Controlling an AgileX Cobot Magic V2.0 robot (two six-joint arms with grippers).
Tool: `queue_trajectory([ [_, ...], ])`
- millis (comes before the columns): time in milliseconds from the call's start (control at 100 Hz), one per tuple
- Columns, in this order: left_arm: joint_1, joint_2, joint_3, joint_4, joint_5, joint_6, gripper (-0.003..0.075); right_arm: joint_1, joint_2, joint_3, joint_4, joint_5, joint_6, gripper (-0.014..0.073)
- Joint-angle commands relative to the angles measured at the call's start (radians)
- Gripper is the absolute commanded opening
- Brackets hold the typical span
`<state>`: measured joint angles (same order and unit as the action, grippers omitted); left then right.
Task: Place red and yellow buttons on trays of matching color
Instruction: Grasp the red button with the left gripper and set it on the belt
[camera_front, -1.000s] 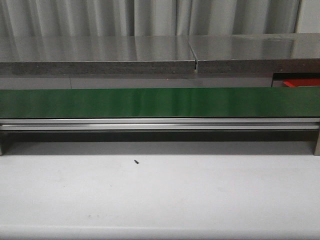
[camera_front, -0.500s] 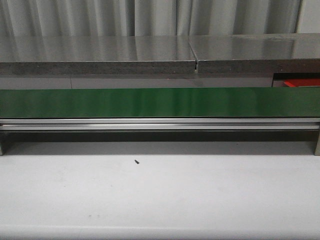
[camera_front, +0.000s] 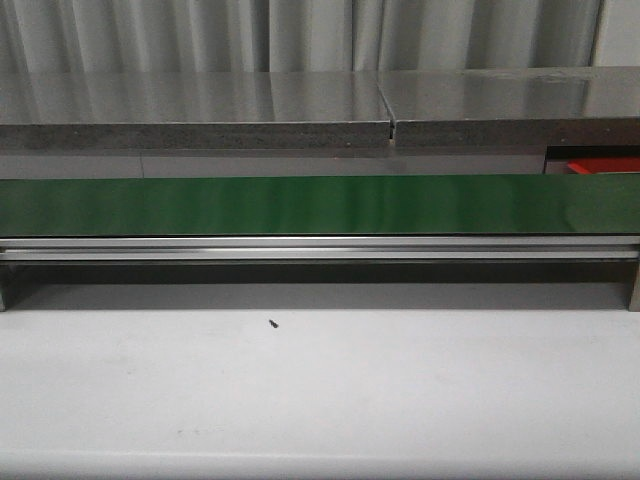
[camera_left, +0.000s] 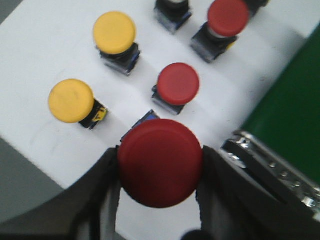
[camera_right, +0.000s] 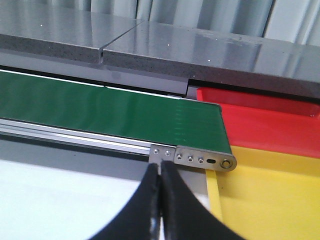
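In the left wrist view my left gripper (camera_left: 160, 165) is shut on a red button (camera_left: 160, 162), its round cap held between the two dark fingers above the white table. Below it stand two more red buttons (camera_left: 178, 83) (camera_left: 228, 16) and two yellow buttons (camera_left: 114, 32) (camera_left: 71, 100). In the right wrist view my right gripper (camera_right: 160, 172) is shut with nothing in it, near the end of the green belt. Beyond it lie the red tray (camera_right: 265, 125) and the yellow tray (camera_right: 270, 195), side by side. Neither gripper shows in the front view.
The green conveyor belt (camera_front: 320, 205) runs across the front view on a metal rail (camera_front: 320, 248), with a grey stone counter (camera_front: 200, 110) behind. A small dark speck (camera_front: 272, 323) lies on the white table. A sliver of the red tray (camera_front: 605, 164) shows at the far right.
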<state>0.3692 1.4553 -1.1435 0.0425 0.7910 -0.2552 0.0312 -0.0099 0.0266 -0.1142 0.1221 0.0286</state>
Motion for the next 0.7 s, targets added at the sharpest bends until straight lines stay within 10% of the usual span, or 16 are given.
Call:
queue_trajectory([
  [0, -0.043, -0.043, -0.082, -0.031, -0.016, 0.034, 0.0062, -0.001, -0.018, 0.001, -0.008, -0.078, -0.003, -0.0067],
  [690, -0.263, 0.293, -0.346, -0.143, 0.031, 0.109, 0.0062, -0.001, -0.018, 0.001, -0.008, -0.078, -0.003, -0.0067],
])
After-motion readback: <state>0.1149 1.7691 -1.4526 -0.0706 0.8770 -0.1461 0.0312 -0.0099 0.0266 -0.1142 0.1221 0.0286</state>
